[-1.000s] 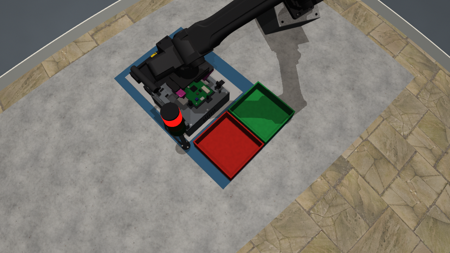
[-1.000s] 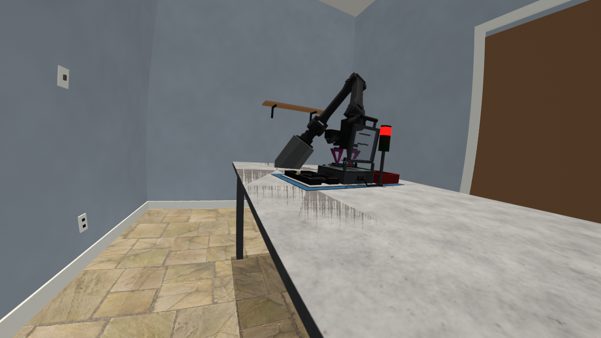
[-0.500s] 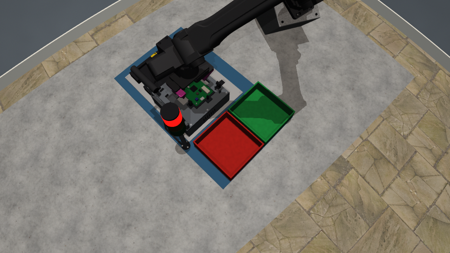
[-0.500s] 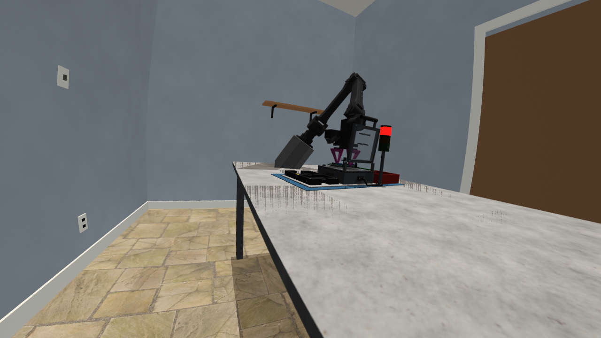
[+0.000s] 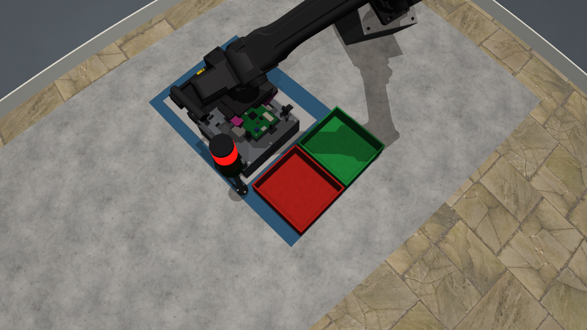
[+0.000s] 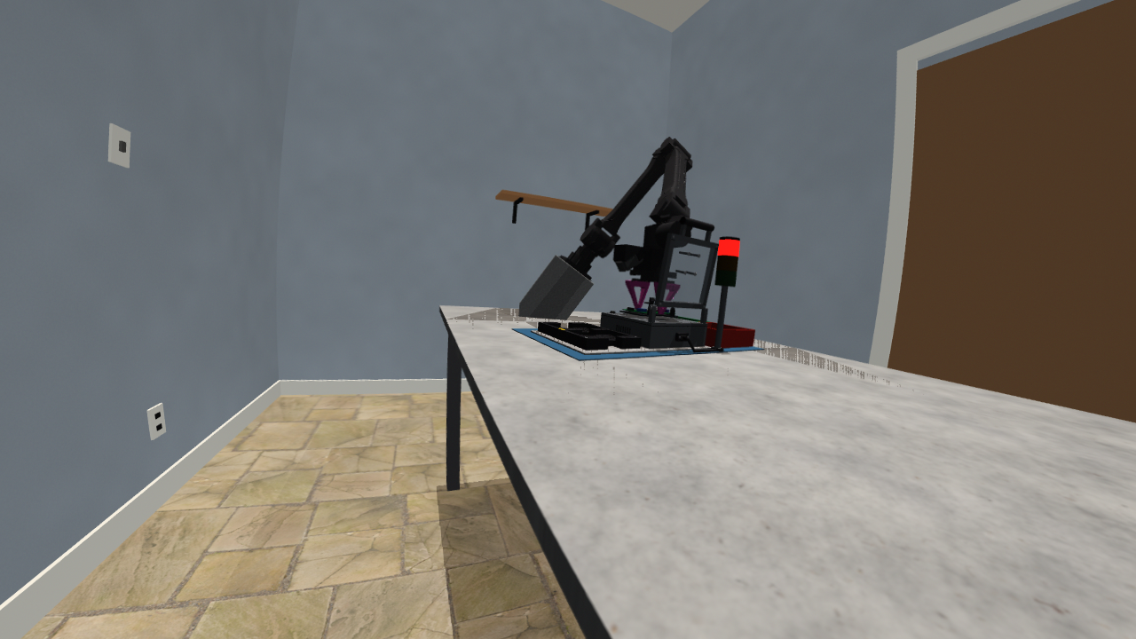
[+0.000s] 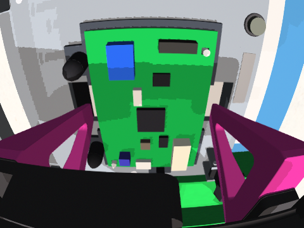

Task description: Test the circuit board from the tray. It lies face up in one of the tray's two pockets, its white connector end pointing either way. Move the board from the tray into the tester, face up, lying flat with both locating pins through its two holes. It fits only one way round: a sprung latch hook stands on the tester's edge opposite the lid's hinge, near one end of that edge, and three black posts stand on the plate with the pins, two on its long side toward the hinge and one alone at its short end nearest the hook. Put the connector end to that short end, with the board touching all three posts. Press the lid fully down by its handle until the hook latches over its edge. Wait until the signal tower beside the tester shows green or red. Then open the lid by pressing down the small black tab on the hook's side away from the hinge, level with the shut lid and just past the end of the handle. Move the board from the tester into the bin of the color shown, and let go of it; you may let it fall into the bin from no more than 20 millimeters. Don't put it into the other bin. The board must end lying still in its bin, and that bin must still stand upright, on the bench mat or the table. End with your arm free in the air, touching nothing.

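Note:
The green circuit board lies face up on the tester's plate, with the lid standing open. My gripper is open, its magenta fingers either side of the board's near end and just above it, apart from the board's edges. The board also shows in the top view under my wrist. The signal tower beside the tester glows red. The red bin and the green bin stand side by side to the right of the tester, both empty.
The black tray lies on the blue bench mat behind the tester, mostly hidden by my arm in the top view. Black posts stand beside the board. The open lid rises on the tester's hinge side.

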`<state>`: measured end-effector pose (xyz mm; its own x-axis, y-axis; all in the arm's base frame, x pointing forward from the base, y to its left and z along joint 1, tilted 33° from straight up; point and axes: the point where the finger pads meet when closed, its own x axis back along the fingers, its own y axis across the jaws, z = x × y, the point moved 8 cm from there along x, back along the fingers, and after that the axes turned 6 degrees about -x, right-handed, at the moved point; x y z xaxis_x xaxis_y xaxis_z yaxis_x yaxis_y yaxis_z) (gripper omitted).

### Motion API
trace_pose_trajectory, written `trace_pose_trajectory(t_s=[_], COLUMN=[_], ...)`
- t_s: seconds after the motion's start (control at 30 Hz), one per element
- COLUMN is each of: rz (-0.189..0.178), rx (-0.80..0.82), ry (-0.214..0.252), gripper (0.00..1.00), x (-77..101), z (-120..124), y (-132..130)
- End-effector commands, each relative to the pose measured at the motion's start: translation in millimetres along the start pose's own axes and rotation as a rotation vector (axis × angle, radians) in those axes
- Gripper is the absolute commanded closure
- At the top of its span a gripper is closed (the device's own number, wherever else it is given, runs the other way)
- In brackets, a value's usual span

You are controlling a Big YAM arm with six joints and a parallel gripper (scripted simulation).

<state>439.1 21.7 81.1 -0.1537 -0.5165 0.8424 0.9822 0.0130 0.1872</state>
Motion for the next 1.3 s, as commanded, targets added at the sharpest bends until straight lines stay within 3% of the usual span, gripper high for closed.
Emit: trace_pose_trajectory(t_s=[0.0,1.27], rz=[-0.049,-0.046], rx=[0.021,0.020], ry=[-0.008,-0.008], gripper=[0.19,0.26], x=[19.0,18.2], z=[9.7,9.3], y=[18.2,16.6])
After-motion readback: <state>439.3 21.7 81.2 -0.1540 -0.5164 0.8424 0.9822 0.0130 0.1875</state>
